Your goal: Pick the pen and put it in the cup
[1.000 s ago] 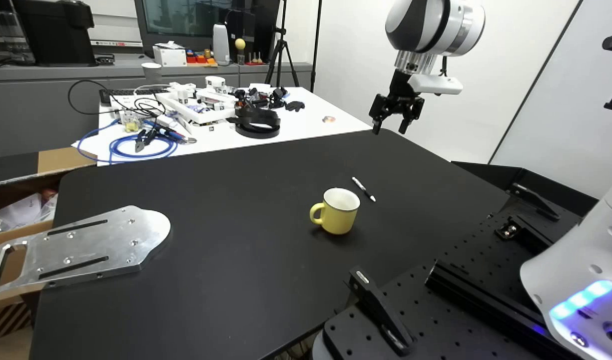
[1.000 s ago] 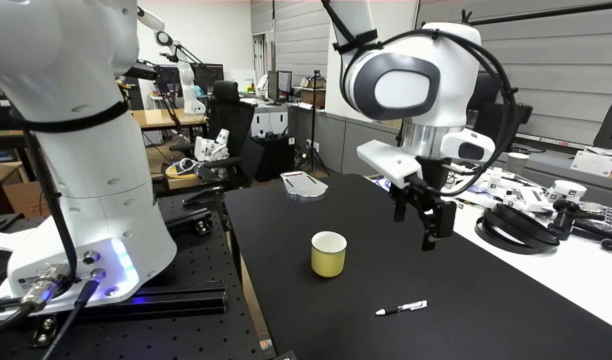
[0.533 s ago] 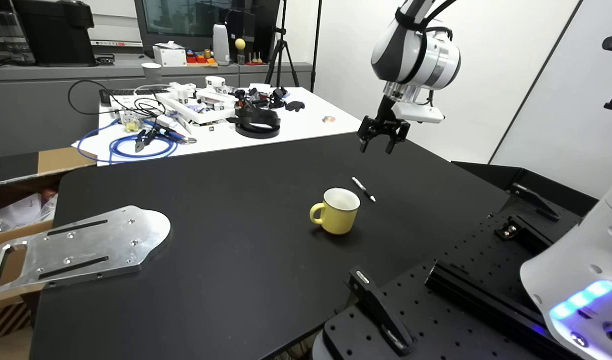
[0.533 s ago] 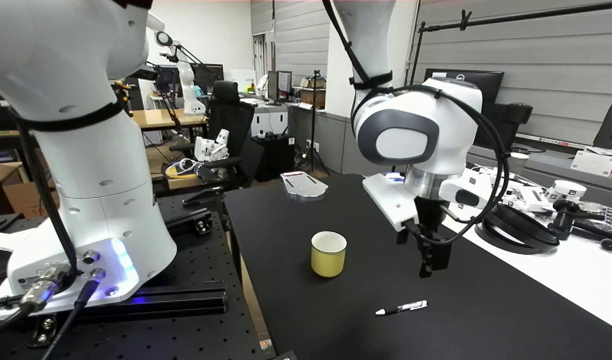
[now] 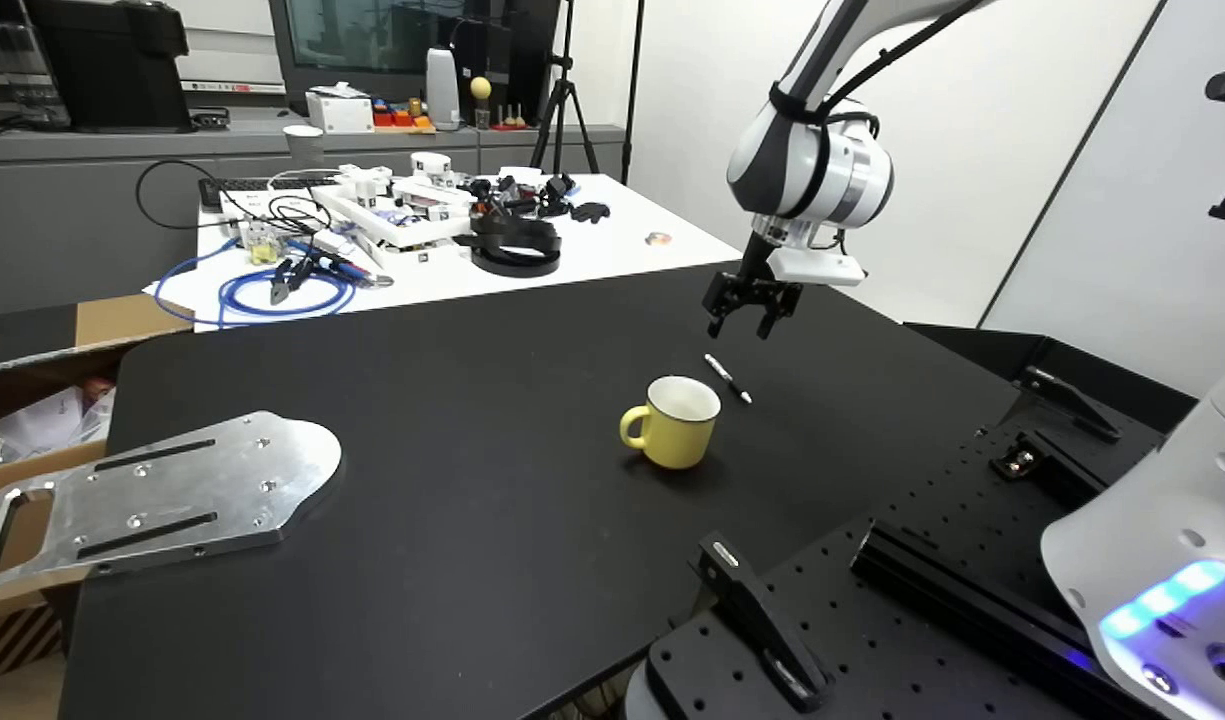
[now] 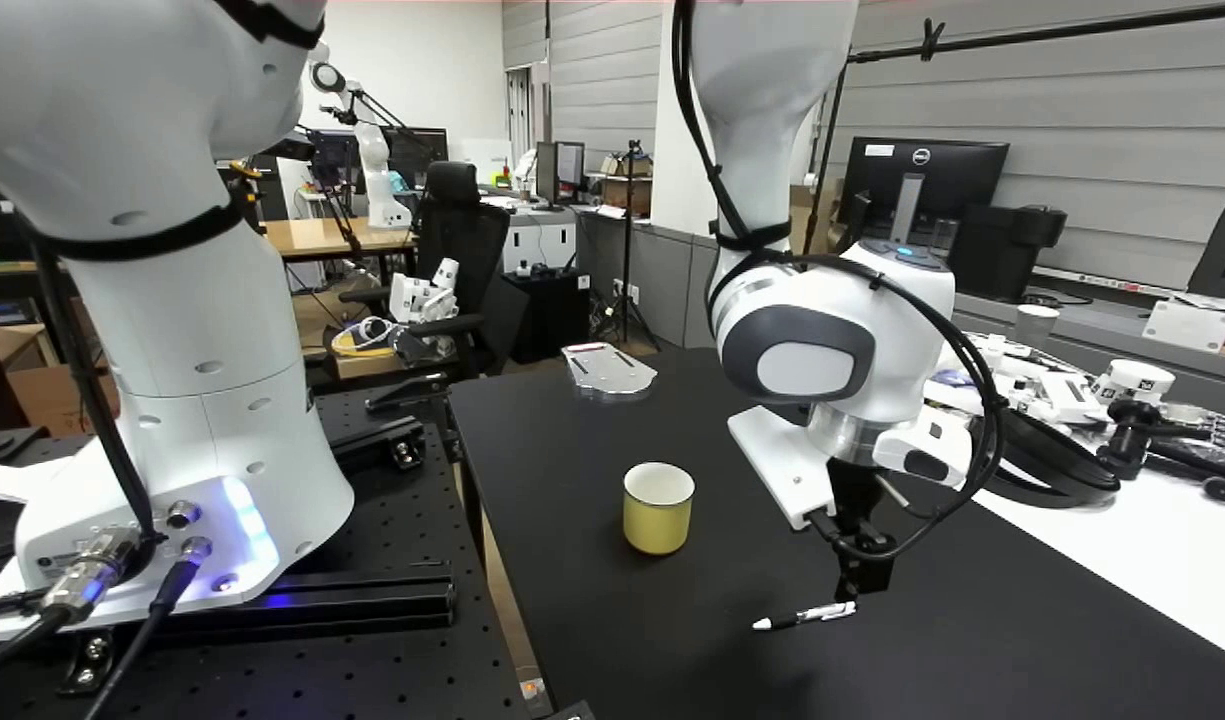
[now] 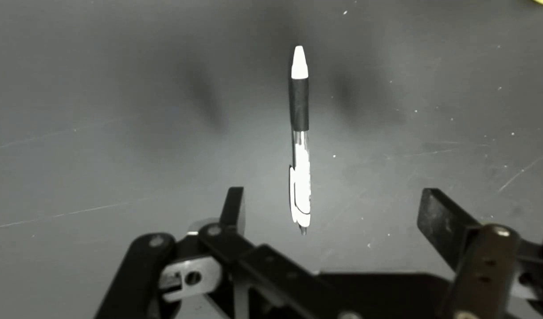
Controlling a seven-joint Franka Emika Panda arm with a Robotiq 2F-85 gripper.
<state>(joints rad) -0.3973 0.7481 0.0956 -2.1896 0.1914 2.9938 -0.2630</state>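
Wht/blk pen [image 7: 302, 153] lies flat nr upright yel. cup [image 5: 678, 436], wht inside.

In an exterior view the yellow cup [image 6: 657, 518] stands upright on the black counter [image 6: 562, 470], nearer the edge along the robot base [image 6: 212, 440] than the edge along the white table [image 6: 1152, 555]. The pen [image 6: 807, 616] lies flat between those two edges, white tip toward the base-side edge. The gripper [image 6: 850, 568] points down, its lowest part near the pen's clip end. A metal plate [image 6: 609, 368] lies at the far edge between its corners, well apart from the cup.
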